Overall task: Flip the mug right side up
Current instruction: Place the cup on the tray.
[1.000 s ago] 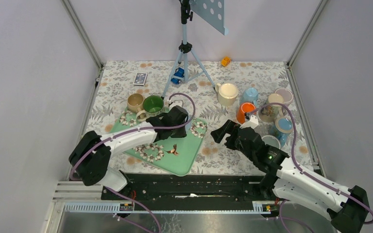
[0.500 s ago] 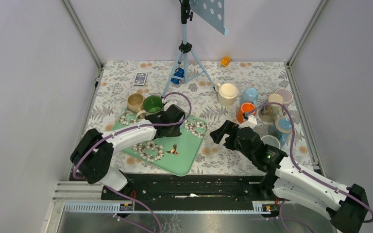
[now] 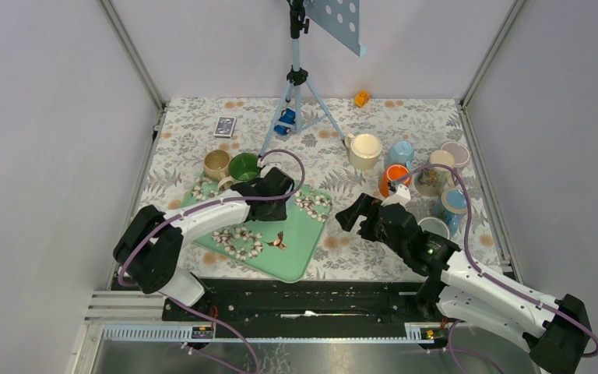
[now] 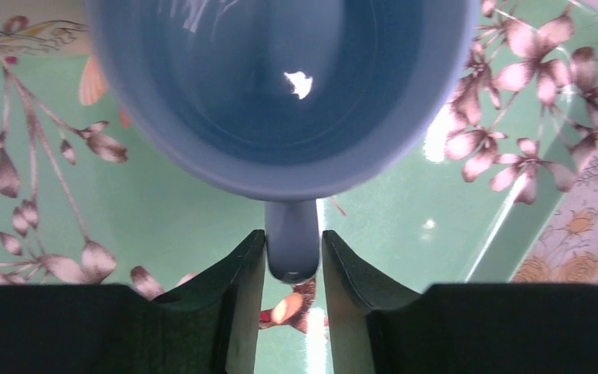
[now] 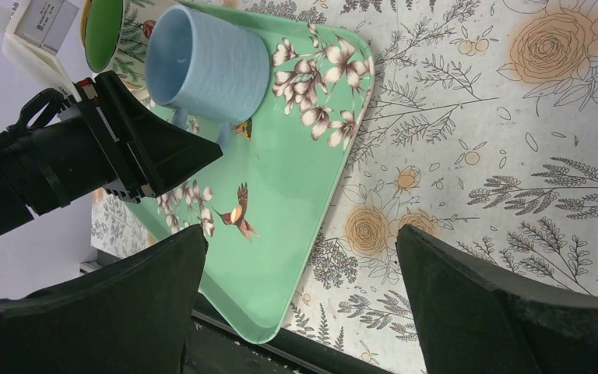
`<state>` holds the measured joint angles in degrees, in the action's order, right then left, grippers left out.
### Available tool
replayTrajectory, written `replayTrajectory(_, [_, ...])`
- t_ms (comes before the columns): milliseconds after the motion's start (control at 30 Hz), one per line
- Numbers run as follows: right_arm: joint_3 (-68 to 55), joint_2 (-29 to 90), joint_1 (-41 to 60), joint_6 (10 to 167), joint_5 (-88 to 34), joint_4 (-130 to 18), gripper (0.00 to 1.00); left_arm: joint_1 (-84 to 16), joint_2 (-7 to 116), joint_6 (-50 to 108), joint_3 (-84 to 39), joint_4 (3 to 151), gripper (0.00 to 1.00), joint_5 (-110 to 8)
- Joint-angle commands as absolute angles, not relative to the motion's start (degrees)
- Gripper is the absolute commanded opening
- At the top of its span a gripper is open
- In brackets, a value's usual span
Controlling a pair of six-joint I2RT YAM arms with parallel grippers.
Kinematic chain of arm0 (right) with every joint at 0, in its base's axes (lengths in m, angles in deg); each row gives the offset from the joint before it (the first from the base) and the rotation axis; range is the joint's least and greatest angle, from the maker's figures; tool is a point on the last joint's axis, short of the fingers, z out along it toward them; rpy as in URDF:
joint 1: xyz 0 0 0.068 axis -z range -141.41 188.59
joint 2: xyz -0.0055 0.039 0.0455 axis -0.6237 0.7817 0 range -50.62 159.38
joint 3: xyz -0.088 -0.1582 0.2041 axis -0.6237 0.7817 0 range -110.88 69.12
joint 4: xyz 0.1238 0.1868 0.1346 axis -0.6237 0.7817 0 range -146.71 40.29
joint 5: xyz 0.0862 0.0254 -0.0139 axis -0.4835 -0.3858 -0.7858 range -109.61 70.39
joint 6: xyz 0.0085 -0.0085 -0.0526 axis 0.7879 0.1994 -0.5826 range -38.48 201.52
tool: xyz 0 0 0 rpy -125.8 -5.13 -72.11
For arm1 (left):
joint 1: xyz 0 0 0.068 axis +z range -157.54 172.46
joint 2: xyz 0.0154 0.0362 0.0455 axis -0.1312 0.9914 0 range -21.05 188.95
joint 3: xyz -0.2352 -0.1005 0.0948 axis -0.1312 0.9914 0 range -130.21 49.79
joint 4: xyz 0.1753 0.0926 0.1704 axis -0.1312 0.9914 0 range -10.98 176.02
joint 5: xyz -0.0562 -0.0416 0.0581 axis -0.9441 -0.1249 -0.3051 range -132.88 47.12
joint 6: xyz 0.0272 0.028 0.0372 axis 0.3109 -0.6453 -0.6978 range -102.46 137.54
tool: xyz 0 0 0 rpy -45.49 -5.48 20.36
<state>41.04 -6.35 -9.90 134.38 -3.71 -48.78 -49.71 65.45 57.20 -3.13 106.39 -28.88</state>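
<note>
Left gripper [image 4: 293, 261] is opening around the handle of the mug [image 4: 280, 78], upright on the tray [image 4: 436, 226]; ease open, back straight off. Right gripper [image 5: 297, 234] spread wide.

We see the blue mug [image 5: 218, 66] standing on the green flowered tray [image 5: 280, 202], near one of the tray's corners, its open mouth showing. The black left fingers [image 5: 160, 152] reach in over the tray, their tip meeting the mug's handle [image 5: 222, 132]; whether they pinch it we cannot tell. Just off the tray, beyond the blue mug, stands a green mug [image 5: 101, 31]. A painted bird [image 5: 237, 214] marks the tray's middle. Our right fingers [image 5: 109, 312] stand wide apart with nothing between them, one by the tray's edge, the other off the tray over the flower-patterned desk [image 5: 514, 140].
</note>
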Motion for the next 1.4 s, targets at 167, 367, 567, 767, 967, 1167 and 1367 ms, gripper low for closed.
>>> replayTrajectory(167, [37.82,-6.81,-10.23,131.94,-2.03,-47.50,1.00,-48.25,65.94,56.92,-4.99,107.28,0.49,-27.02])
replayTrajectory(367, [37.58,-7.32,-10.28,131.75,-1.67,-46.80,1.00,-47.52,67.52,56.48,-6.82,106.72,0.52,-26.42])
replayTrajectory(567, [37.46,-7.72,-10.27,131.79,-1.62,-46.05,1.00,-46.18,68.98,56.48,-8.39,106.23,0.52,-25.72])
replayTrajectory(767, [37.25,-8.33,-10.25,131.64,-1.37,-45.23,1.00,-45.20,70.46,55.97,-9.52,105.33,0.51,-25.75])
replayTrajectory(967, [36.77,-8.12,-10.21,131.47,-0.97,-44.20,1.00,-44.90,70.94,55.60,-10.26,105.11,0.51,-26.17])
replayTrajectory(1167, [35.91,-7.84,-10.28,131.35,-0.30,-43.27,1.00,-44.88,68.89,54.70,-9.52,105.18,0.56,-27.90])
replayTrajectory(1367, [34.64,-7.23,-10.26,131.21,1.88,-41.32,1.00,-44.89,63.63,53.23,-8.04,106.87,0.72,-30.12])
